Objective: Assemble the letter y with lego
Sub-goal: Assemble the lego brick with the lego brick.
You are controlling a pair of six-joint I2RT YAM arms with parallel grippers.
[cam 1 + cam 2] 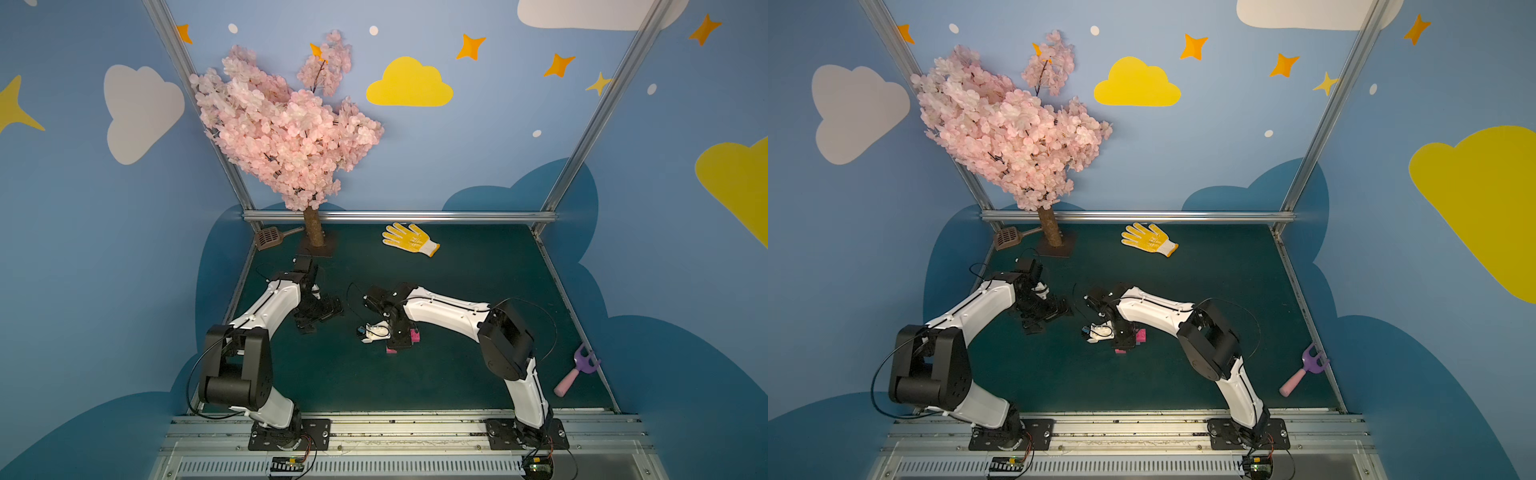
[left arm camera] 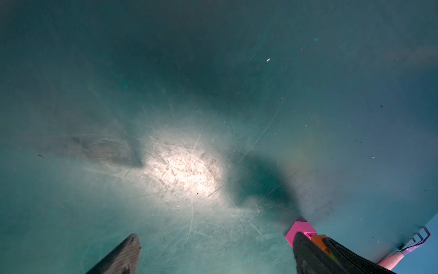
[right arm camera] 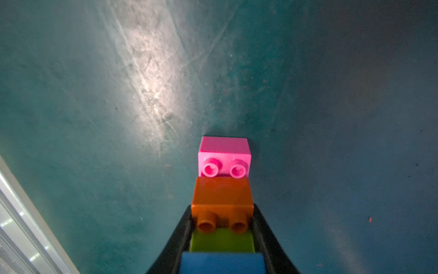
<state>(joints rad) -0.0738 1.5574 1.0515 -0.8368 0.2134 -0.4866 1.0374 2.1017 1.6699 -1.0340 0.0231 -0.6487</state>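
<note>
- The right gripper [image 3: 222, 210] is clenched on the letter y [image 1: 1142, 334]. Its two black jaws squeeze the sides of the orange brick [image 3: 222, 194] and the green brick [image 3: 221, 242]. I think it grabs the sides so the bumps on top stay free for more bricks.
- The bricks sit in a row. The pink brick [image 3: 224, 149] is at the tip, then orange, then green. The blue brick [image 3: 222, 263] is closest to the wrist.
- The letter y is in the middle of the green table [image 1: 457, 374], a little to the near side. It is down low by the table top. I cannot tell if it touches.
- The left gripper [image 1: 318, 316] is just to the left of the y, not touching it. Its fingers are spread wide and hold nothing. It looks ready to help hold or push a brick.
- The yellow glove [image 1: 409, 239] lies at the far side and the toy rake [image 1: 577, 370] at the right edge. Both are well apart from the bricks, so they are not in the way.
</note>
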